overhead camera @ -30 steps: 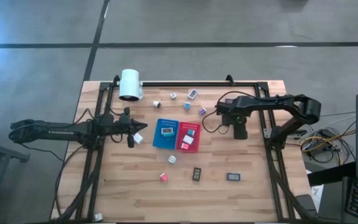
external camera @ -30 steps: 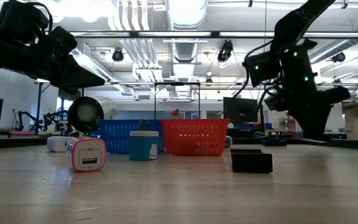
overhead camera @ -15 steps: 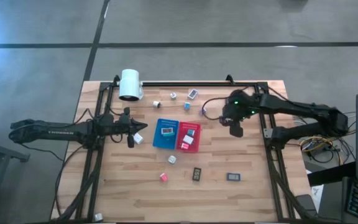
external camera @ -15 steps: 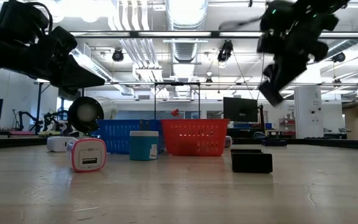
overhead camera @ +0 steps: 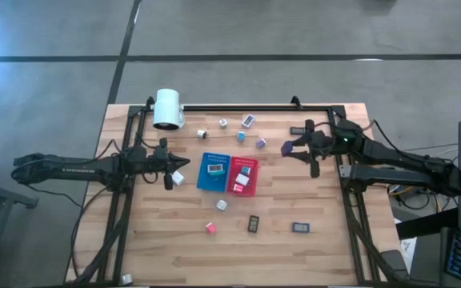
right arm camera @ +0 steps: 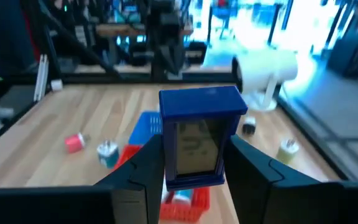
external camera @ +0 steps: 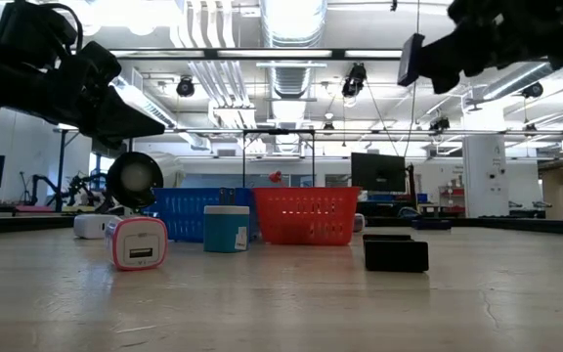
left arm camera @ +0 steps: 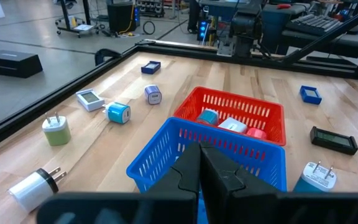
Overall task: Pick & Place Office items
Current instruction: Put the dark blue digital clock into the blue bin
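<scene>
The right gripper (right arm camera: 194, 168) pinches a blue device (right arm camera: 199, 135) upright between its fingers (right arm camera: 143, 171) — held above the table (overhead camera: 326, 248), right of the red tray (overhead camera: 243, 175). The left gripper (overhead camera: 169, 164) hangs left of the blue tray (overhead camera: 213, 171), fingers pressed together — empty.

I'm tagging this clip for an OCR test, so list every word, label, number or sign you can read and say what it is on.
None can be read in any view.
The blue-framed item held in the right gripper has a screen with faint marks, too blurred to read.
The small display item on the table beyond the left gripper: face too small to read.
The blue tray and red tray show no lettering.
</scene>
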Controlling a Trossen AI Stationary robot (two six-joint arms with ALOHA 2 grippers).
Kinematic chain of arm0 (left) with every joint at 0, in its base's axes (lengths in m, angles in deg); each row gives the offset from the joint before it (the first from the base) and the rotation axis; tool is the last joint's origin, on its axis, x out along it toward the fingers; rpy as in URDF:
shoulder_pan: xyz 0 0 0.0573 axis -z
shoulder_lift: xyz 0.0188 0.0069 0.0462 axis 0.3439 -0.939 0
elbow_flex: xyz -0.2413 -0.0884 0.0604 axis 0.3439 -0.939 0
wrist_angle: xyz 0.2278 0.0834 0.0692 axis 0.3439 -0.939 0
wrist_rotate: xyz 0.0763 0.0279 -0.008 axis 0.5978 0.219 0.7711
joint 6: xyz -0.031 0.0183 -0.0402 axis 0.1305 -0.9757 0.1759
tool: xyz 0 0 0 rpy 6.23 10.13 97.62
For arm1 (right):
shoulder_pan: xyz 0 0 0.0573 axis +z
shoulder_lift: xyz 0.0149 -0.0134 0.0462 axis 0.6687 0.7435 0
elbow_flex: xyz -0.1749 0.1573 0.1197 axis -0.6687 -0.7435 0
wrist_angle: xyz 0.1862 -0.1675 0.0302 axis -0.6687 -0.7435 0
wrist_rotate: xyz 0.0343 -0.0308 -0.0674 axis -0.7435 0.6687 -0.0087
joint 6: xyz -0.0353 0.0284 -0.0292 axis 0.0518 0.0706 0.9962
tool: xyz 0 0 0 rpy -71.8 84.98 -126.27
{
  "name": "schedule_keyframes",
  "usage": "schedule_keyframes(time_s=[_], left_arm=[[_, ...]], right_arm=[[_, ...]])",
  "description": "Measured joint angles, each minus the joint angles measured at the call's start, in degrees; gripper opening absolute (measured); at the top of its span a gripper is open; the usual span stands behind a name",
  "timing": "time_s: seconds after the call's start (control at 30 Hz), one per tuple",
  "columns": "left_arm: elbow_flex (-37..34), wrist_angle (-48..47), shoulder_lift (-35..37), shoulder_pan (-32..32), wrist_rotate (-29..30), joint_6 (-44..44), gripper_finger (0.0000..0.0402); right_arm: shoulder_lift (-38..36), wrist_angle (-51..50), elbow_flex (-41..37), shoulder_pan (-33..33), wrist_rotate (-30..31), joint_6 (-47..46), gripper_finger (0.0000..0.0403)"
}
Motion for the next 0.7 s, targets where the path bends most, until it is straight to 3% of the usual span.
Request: schedule_keyframes(time_s=[0.37,0.7], left_arm=[[0.00,-0.98,-0.02,-0.03,0.02,-0.44,0.0012],[0.00,-1.28,-0.02,-0.02,0.17,-1.29,0.0012]], right_arm=[[-7.94,28.41,-17.86,0.04,3.11,-2.61,0.0126],[-12.02,29.14,-19.92,0.04,3.19,-3.56,0.0127]])
